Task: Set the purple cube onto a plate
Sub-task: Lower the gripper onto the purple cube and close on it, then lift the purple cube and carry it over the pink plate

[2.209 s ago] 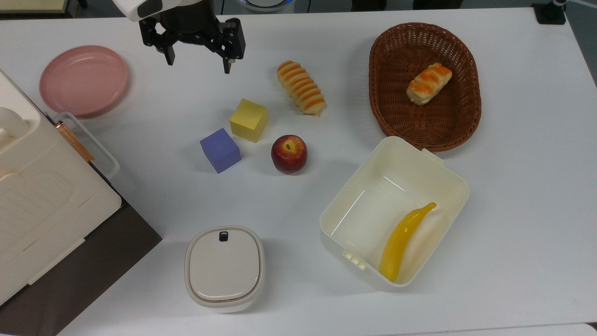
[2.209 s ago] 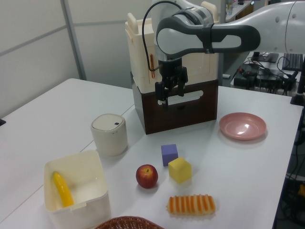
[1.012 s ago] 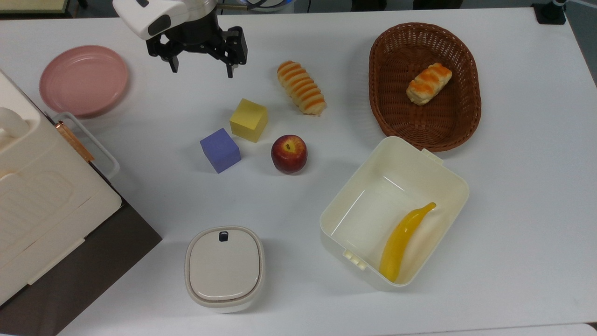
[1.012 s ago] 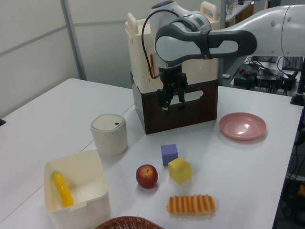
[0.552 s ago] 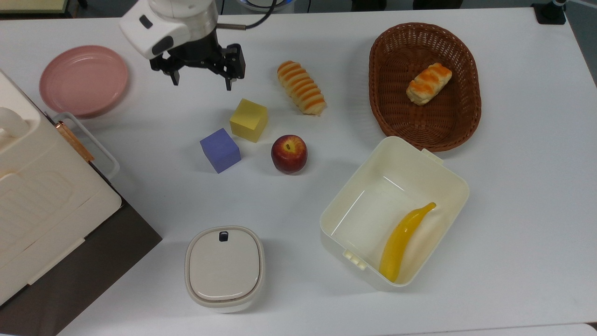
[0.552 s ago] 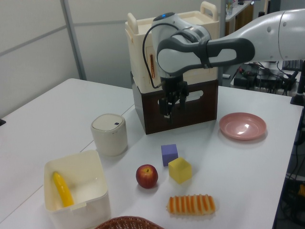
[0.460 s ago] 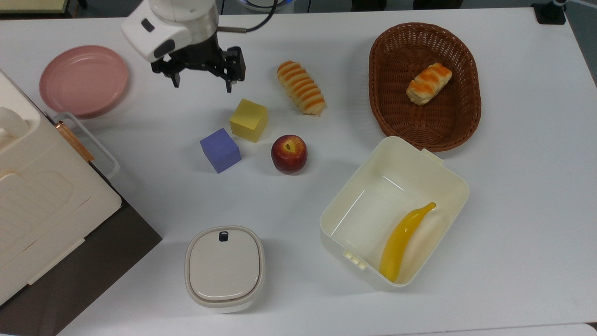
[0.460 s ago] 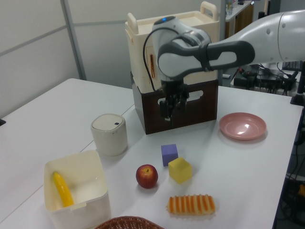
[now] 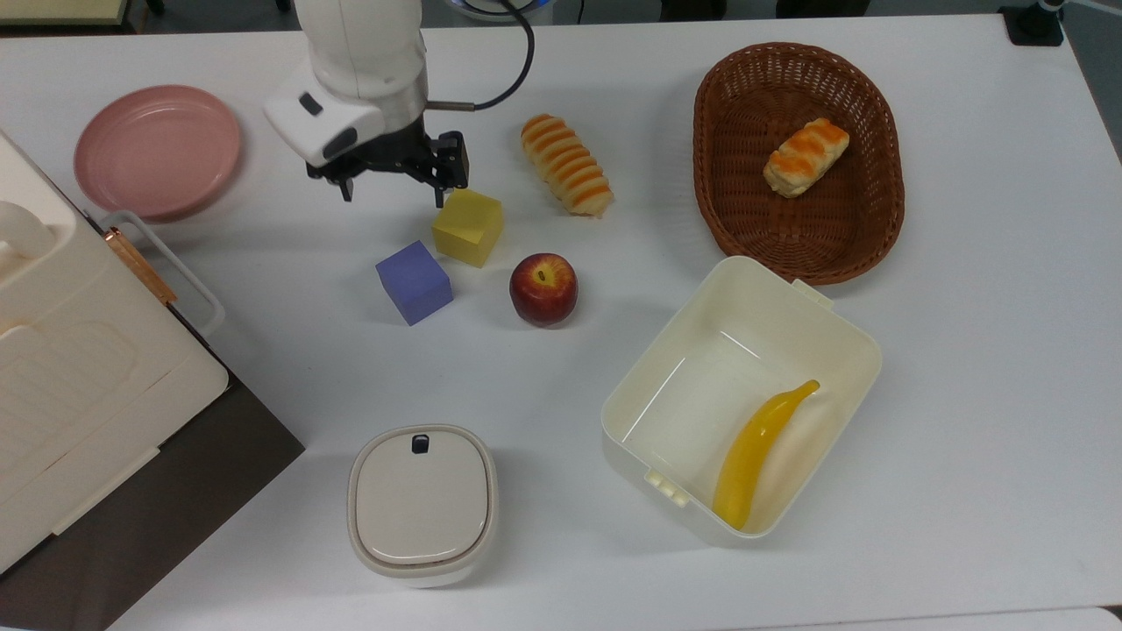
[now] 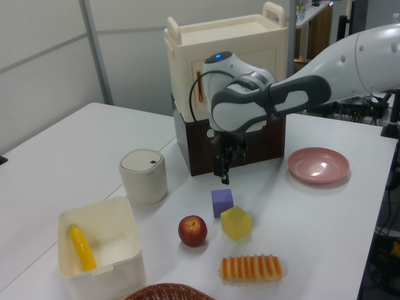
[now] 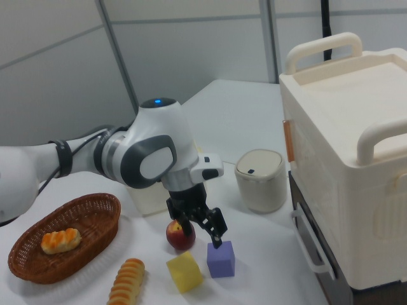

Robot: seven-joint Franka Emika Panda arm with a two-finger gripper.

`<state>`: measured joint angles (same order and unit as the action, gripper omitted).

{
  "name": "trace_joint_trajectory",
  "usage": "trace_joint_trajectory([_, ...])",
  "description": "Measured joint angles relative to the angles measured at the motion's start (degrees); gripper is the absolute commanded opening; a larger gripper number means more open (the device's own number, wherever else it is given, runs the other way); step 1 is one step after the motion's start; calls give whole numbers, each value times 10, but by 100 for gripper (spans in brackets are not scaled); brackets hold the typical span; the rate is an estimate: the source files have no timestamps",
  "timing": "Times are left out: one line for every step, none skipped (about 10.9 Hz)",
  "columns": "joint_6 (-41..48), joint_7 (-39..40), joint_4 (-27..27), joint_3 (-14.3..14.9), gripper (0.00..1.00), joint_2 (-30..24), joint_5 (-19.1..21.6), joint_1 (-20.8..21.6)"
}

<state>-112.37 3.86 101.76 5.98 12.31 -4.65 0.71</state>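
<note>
The purple cube [image 9: 414,282] rests on the white table beside a yellow cube [image 9: 467,225]; I also see the purple cube [image 10: 222,202] in the left view and the purple cube [image 11: 220,258] in the right view. The pink plate [image 9: 158,149] lies bare at the top view's far left, and the plate [image 10: 318,165] sits at the left view's right. My gripper [image 9: 394,191] hangs open and holds nothing, a short way above and behind the purple cube. Both fingers are still clear of the cubes. In the side views the gripper [image 10: 222,178] [image 11: 198,234] hovers just over the purple cube.
A red apple [image 9: 543,288] sits right of the cubes, a striped bread roll [image 9: 566,164] behind them. A wicker basket [image 9: 877,219] holds a pastry. A cream bin [image 9: 841,324] holds a banana. A lidded canister [image 9: 422,502] and a big cream box [image 9: 79,386] stand at the top view's front left.
The arm has come almost straight down toward the two cubes. The gripper stays open. Nothing on the table has moved.
</note>
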Motion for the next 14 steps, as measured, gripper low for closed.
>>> trace_joint_trajectory([-1,41,2,0,100,8,-1,0])
trace_joint_trajectory([-2,96,3,0,100,16,-1,0])
trace_joint_trajectory([-3,156,3,0,100,27,-1,-1])
trace_joint_trajectory([-7,192,3,0,100,37,-1,-1])
trace_joint_trajectory([-24,213,4,0,100,49,-1,-2])
trace_joint_trajectory([-48,223,4,0,100,64,-1,-2])
trace_joint_trajectory([-86,227,3,0,100,87,-1,-2])
trace_joint_trajectory([-105,228,3,-1,100,101,-1,-1])
trace_joint_trajectory([-120,228,2,-2,85,113,-1,-1])
trace_joint_trajectory([-129,228,2,-3,64,121,-1,-1])
trace_joint_trajectory([-140,222,1,-5,48,126,0,-1])
trace_joint_trajectory([-146,204,0,-5,47,127,0,-1])
trace_joint_trajectory([-146,190,-3,-5,47,127,0,-1])
trace_joint_trajectory([-146,189,-6,-5,47,127,0,-1])
